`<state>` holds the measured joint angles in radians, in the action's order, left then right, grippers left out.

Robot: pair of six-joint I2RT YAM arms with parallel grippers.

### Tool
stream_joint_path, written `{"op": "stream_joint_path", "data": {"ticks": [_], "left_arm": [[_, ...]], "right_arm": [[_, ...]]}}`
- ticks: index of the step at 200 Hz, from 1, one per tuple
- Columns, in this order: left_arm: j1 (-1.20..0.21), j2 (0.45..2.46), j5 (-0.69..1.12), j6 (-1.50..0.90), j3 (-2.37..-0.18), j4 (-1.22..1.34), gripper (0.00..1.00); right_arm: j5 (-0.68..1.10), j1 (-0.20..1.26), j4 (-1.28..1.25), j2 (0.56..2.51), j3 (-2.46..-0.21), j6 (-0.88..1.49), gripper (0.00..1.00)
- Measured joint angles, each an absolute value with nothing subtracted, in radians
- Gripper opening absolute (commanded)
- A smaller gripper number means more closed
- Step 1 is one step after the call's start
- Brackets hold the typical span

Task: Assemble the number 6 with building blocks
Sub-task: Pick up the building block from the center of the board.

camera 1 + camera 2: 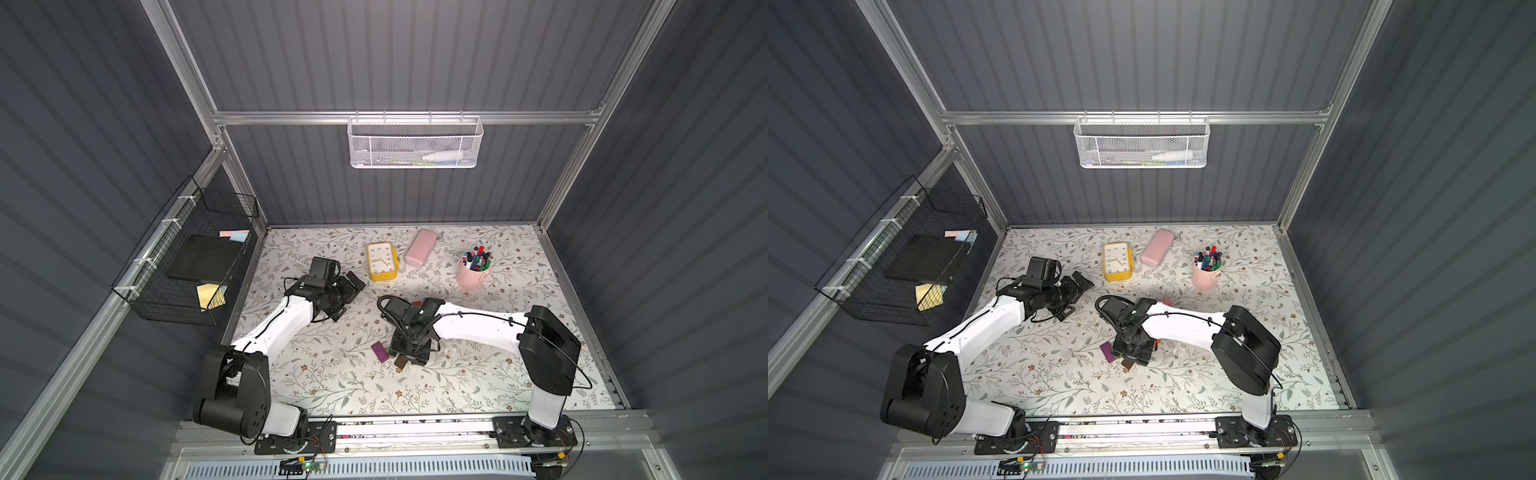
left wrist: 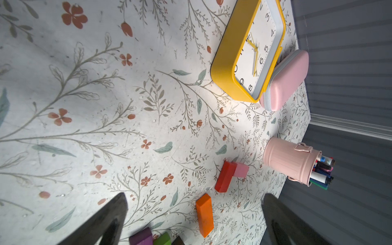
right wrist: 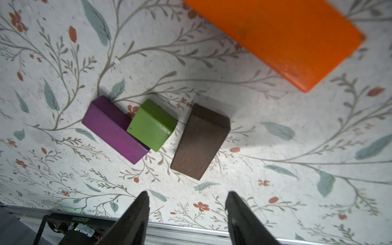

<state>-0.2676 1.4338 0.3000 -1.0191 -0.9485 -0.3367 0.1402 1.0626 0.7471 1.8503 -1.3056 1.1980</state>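
Your right hand [image 3: 187, 199] hangs low over the middle of the worktop [image 1: 332, 390], its fingers partly spread with nothing between them. Your left hand [image 2: 195, 196] waits farther back on the left, fingers wide apart and also empty.

Little of the number 6 looks built. The red block [image 2: 224, 177] and pink block [image 2: 240, 169] touch at a corner, which may be the start of the top and left side. They sit on the far side of your right arm, toward the pink pen pot [image 2: 290, 161].

The rest lies loose:
- The orange block [image 3: 286, 40] lies alone.
- The purple block [image 3: 114, 129] and green cube [image 3: 152, 125] touch.
- The brown block [image 3: 200, 142] lies just beside the cube, closest to your right hand.

I judge most of the placing is ahead of you.
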Motion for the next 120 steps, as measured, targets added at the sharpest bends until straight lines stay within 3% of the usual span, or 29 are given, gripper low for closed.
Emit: {"op": "stream_joint_path", "data": {"ticks": [120], "left_arm": [[-0.268,1.433,0.344,-0.989,-0.949,-0.344,0.99]], "right_arm": [[0.086,1.069,0.726,1.905,-1.294,1.254,0.58]]}}
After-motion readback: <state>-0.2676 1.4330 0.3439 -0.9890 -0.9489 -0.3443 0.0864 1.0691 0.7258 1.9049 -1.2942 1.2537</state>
